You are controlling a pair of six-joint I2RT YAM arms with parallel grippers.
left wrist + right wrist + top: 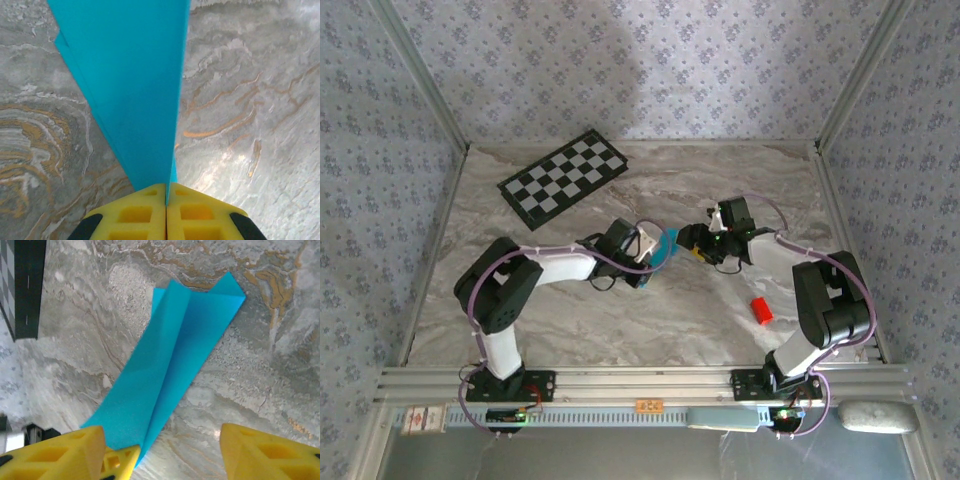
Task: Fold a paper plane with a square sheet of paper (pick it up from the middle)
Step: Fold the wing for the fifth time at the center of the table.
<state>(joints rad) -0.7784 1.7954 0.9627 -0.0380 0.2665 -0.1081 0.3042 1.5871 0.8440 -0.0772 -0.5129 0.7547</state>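
Top external first: left gripper (pixel 650 250) pinching the paper plane (pixel 666 247), right gripper (pixel 696 240) just beside its far tip, facing it; left wrist: pads (pixel 135 215) pressed together on the fold, cyan body standing edge-up and running straight ahead from the tips; right wrist: fingers (pixel 75 450) spread wide, touching nothing, long axis leading away up-right from between them; looks like right arm's grab next.

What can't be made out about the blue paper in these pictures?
Top external: cyan paper too small, partly hidden by the left gripper; folds unreadable.
Left wrist: its far end cut off by the top edge.
Right wrist: its near end hidden by the right gripper and bottom edge.
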